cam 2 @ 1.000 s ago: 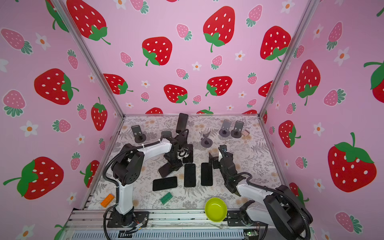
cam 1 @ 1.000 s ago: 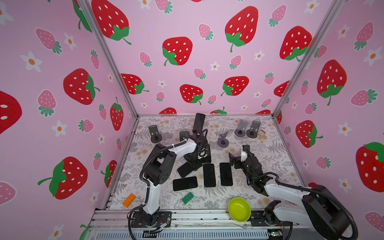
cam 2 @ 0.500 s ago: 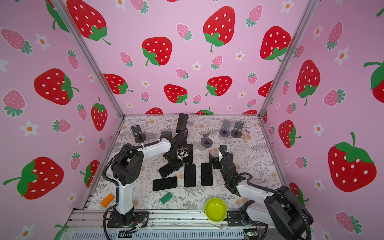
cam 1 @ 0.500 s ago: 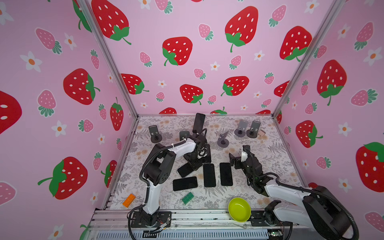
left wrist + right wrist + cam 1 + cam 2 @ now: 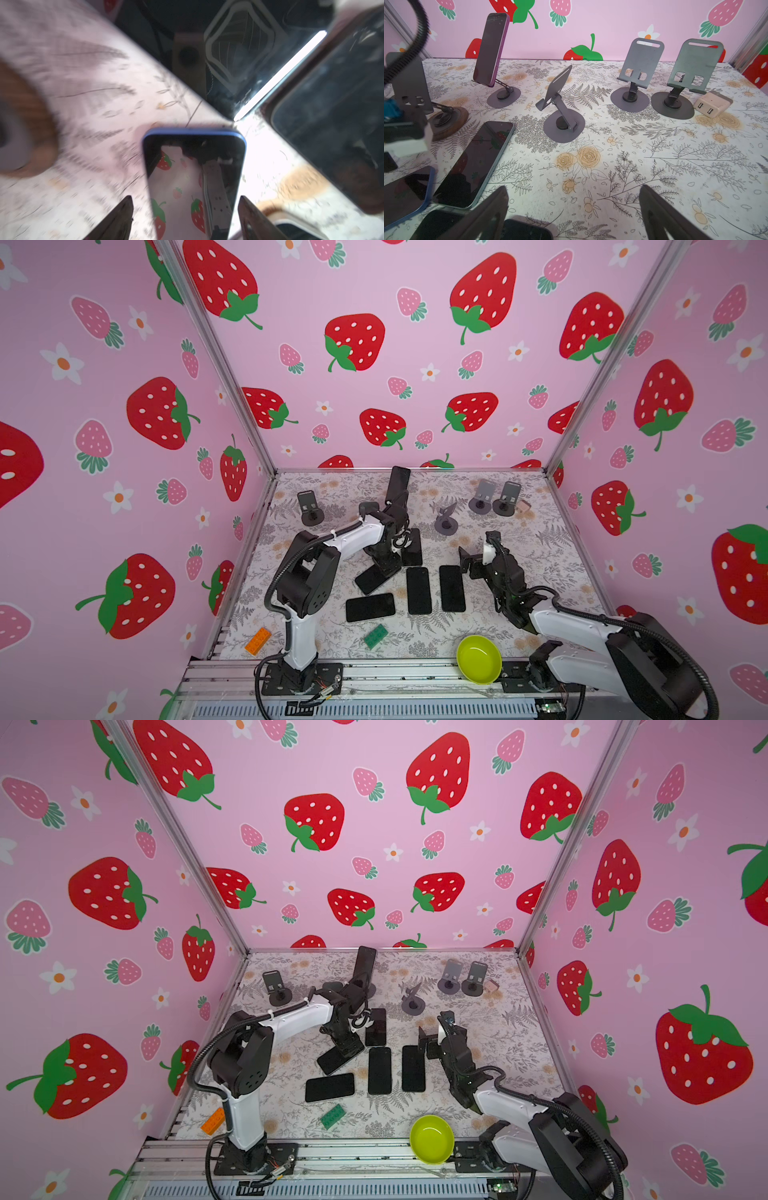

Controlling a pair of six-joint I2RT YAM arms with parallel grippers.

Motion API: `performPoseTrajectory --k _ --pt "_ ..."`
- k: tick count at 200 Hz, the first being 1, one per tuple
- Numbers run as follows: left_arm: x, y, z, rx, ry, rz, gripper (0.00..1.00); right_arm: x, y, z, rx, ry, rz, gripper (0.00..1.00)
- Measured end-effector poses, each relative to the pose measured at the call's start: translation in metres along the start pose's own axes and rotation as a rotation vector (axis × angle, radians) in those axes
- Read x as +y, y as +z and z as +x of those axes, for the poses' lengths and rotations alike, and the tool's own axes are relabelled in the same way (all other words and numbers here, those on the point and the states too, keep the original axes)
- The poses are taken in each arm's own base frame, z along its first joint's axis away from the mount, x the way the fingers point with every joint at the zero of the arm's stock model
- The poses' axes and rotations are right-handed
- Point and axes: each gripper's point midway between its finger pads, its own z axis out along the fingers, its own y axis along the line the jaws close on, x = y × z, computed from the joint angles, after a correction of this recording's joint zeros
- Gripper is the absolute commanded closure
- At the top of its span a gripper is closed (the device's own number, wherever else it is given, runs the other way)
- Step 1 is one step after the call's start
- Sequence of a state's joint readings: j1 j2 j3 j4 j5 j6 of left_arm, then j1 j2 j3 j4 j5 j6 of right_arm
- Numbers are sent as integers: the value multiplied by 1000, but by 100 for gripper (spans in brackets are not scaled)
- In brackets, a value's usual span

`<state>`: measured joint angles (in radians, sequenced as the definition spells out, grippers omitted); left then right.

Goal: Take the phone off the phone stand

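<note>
The right gripper (image 5: 574, 190) hangs wide open and empty above the table (image 5: 540, 556). Beside four flat phones (image 5: 419, 591), the left gripper (image 5: 185, 197) has its jaws parted around a blue phone (image 5: 195, 149) that lies flat, apparently released. At the back a purple phone (image 5: 492, 49) sits on its stand (image 5: 503, 94), not yet lifted.

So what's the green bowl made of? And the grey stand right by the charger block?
The green bowl looks like plastic: one bright colour, smooth, slightly shiny. The grey stand looks like thin metal: flat matte sheet with cut-out slots, though plastic is possible.
</note>
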<state>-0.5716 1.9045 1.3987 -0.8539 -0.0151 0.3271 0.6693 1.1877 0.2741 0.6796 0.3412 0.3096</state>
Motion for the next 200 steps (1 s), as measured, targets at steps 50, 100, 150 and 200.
performPoseTrajectory --k 50,100,150,200 --pt "11 -70 -12 -187 -38 -61 19 -1 0 0 -2 0 6 0" --pt "12 -148 -45 -512 -156 -66 15 -6 -1 2 -4 -1 28 0" --pt "36 -195 -78 -785 -368 -113 1 -19 -7 15 -1 -29 82 0" --pt "66 -226 -116 -863 -464 -181 1 -27 -9 12 -30 -42 125 0"
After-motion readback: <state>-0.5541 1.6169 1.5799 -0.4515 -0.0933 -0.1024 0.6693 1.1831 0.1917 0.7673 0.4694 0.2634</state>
